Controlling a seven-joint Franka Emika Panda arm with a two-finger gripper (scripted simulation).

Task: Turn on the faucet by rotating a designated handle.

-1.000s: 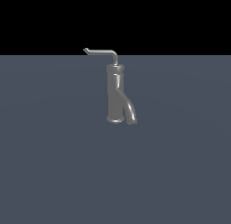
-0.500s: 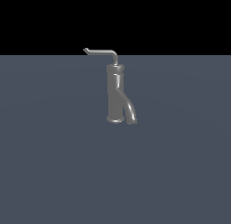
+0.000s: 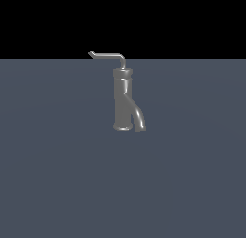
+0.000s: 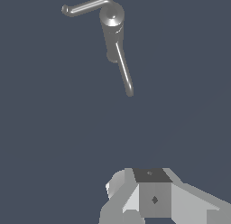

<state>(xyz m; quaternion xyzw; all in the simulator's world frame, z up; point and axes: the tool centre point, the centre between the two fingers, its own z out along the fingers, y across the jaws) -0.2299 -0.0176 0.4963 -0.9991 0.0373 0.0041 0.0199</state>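
The grey metallic faucet (image 3: 123,100) stands upright on the grey-blue floor, with its curved spout (image 3: 138,118) pointing down toward the exterior view's right. The handle (image 3: 108,55), a thin bent rod with an upturned tip, reaches from the top toward the exterior view's left. In the wrist view the faucet (image 4: 112,16) is seen from above, with the handle (image 4: 85,6) and the spout (image 4: 123,70) spread apart. My gripper (image 4: 151,182) shows only in part at the picture's edge, well away from the faucet and touching nothing. Its jaws are not clear. The arm does not show in the exterior view.
A flat grey-blue floor (image 3: 57,174) lies all around the faucet, with a black background behind it.
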